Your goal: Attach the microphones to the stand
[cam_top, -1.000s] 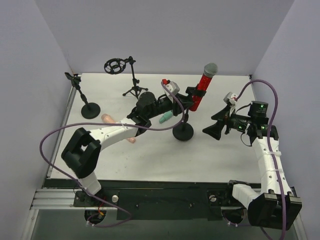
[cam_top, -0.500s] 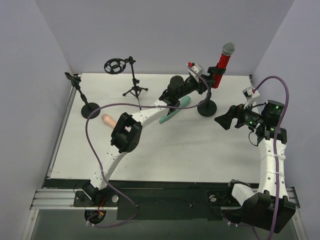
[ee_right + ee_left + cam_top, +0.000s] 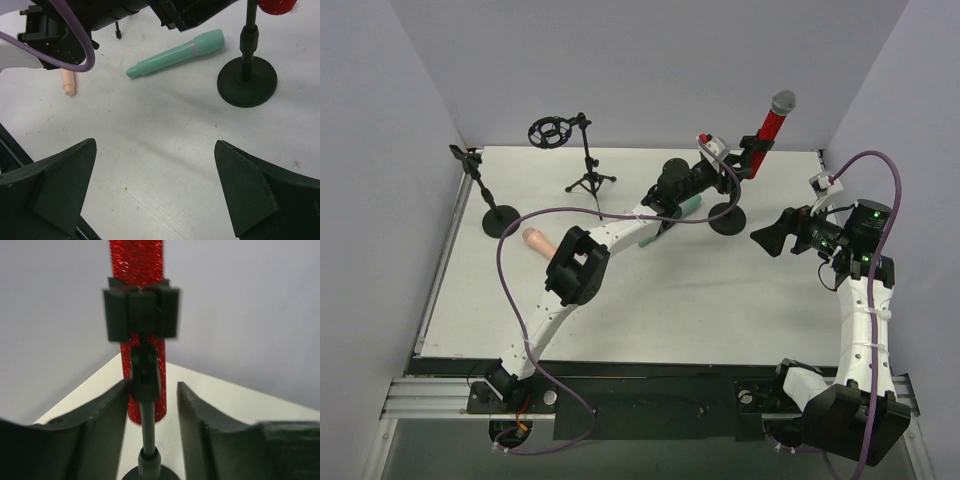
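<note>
The red mic [image 3: 775,118] sits tilted in the clip of a round-based stand [image 3: 727,218] at the far right of the table [image 3: 720,300], with the left gripper [image 3: 744,163] at the clip. The mint mic [image 3: 692,204] lies partly under that arm and the pink mic [image 3: 537,239] lies further left. The right gripper [image 3: 760,243] hovers spread wide, right of the base.
</note>
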Controlling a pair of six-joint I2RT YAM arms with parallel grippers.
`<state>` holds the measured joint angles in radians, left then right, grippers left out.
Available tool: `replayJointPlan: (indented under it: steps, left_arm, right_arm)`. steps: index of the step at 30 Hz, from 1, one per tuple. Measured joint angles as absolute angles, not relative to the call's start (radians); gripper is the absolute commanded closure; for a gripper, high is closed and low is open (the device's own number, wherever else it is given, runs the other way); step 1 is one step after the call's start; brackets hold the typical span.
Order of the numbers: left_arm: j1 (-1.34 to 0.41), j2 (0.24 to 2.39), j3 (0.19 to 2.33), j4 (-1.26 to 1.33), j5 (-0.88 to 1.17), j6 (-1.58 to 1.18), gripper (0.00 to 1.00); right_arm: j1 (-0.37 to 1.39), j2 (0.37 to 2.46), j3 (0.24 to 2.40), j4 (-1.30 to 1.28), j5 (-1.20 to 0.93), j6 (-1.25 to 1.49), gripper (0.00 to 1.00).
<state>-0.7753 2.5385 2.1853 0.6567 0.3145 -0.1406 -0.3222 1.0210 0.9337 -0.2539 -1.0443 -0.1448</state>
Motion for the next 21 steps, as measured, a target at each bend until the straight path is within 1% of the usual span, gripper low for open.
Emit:
replayJointPlan:
  steps: [2,11,14,18,21]
  left_arm:
    - [-0.776,2.526,2.157,0.660,0.321,-0.130,0.32]
    - [-0.786,2.373,1.918,0.665,0.313,-0.110,0.26]
    - [-0.786,2.267,1.781,0.672,0.299,-0.100,0.24]
    - [-0.785,2.094,1.570,0.671,0.279,-0.096,0.23]
    - [-0.781,1.954,1.467,0.582,0.287,-0.121,0.23]
  right_arm:
    - [-0.323,1.022,0.934,-0.249,-1.048,-0.138,0.02]
    - [-0.331,1.026,0.933,-0.242,-1.056,-0.122,0.02]
    - [-0.342,1.027,0.933,-0.242,-1.057,-0.120,0.02]
    - [-0.352,1.027,0.933,-0.243,-1.071,-0.120,0.03]
    - [-0.349,1.028,0.933,-0.244,-1.092,-0.093,0.04]
